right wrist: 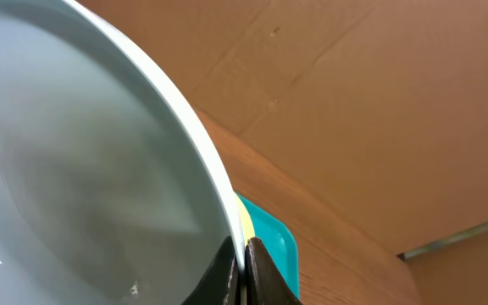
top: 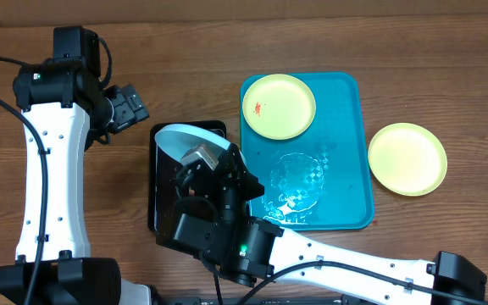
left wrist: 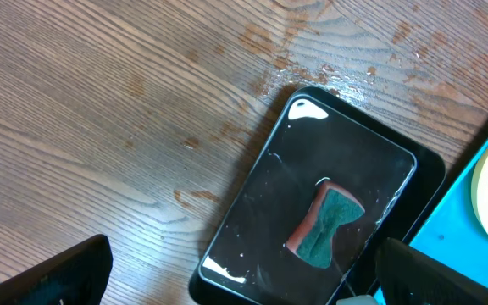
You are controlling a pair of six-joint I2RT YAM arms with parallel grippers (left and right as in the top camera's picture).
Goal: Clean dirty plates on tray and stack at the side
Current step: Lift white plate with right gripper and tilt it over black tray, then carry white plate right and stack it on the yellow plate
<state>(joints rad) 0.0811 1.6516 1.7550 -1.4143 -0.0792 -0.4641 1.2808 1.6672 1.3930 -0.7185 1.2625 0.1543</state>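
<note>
A wooden table [top: 227,51] carries a turquoise tray [top: 350,152] right of centre, with a smaller black tray [top: 161,199] just beside its left edge. The right arm reaches in from the lower right. The right gripper [right wrist: 240,261] is clamped on the rim of a light blue plate [top: 179,135], which is held tilted above the far end of the black tray. The wrist view shows the fingers pinched tight on either side of that rim. The left gripper [top: 130,105] hangs over bare wood near the black tray's far left corner, its fingers [left wrist: 66,271] spread wide and holding nothing. A wet patch [top: 299,186] glistens on the turquoise tray's floor. One yellow-green plate [top: 280,106] rests in that tray's far left corner. A second yellow-green plate [top: 407,158] sits on the table just right of the tray. A green-and-brown sponge [left wrist: 327,224] lies in the water-slicked black tray. A small red smear [top: 257,108] marks the left side of the plate on the turquoise tray.
</note>
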